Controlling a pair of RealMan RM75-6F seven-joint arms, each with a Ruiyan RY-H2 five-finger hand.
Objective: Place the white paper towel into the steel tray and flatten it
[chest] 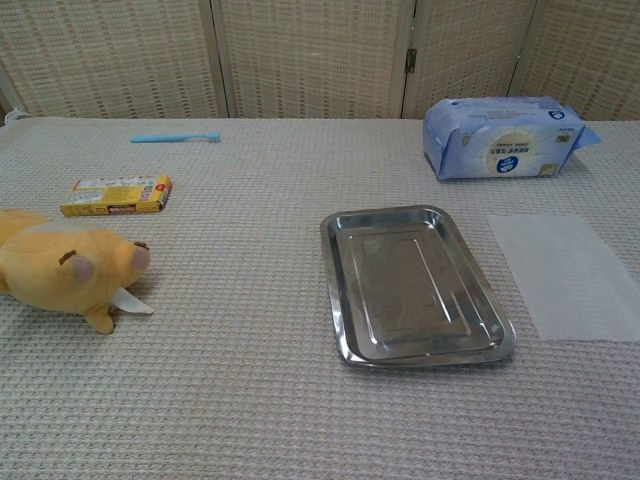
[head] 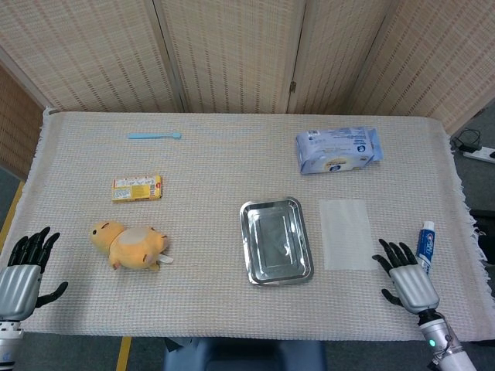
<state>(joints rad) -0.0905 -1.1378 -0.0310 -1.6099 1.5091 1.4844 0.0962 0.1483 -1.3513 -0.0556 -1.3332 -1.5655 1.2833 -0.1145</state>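
1. The steel tray [head: 275,240] lies flat on the table [head: 232,170], which is covered with a woven cloth; the tray holds nothing, as the chest view shows too [chest: 415,285].
2. The white paper towel [head: 347,233] lies spread flat on the table just to the right of the steel tray, apart from it and not inside it; the chest view shows it there as well [chest: 565,275].
3. The right robot hand [head: 406,278] is at the near table edge, right of the steel tray and just past the towel's near right corner. It is released, its fingers [head: 394,252] spread and grasping nothing.
4. The left robot hand [head: 23,267] is far left of the steel tray, off the table's near left corner, released with its fingers apart.
5. A toothpaste tube [head: 425,242] lies right of the towel, farther from the steel tray.
6. A blue wet-wipes pack [head: 338,150] lies beyond the steel tray, to its right.
7. A yellow plush toy [head: 130,245] lies well left of the steel tray, with a yellow box [head: 137,188] beyond it and a blue toothbrush [head: 155,135] farther back.
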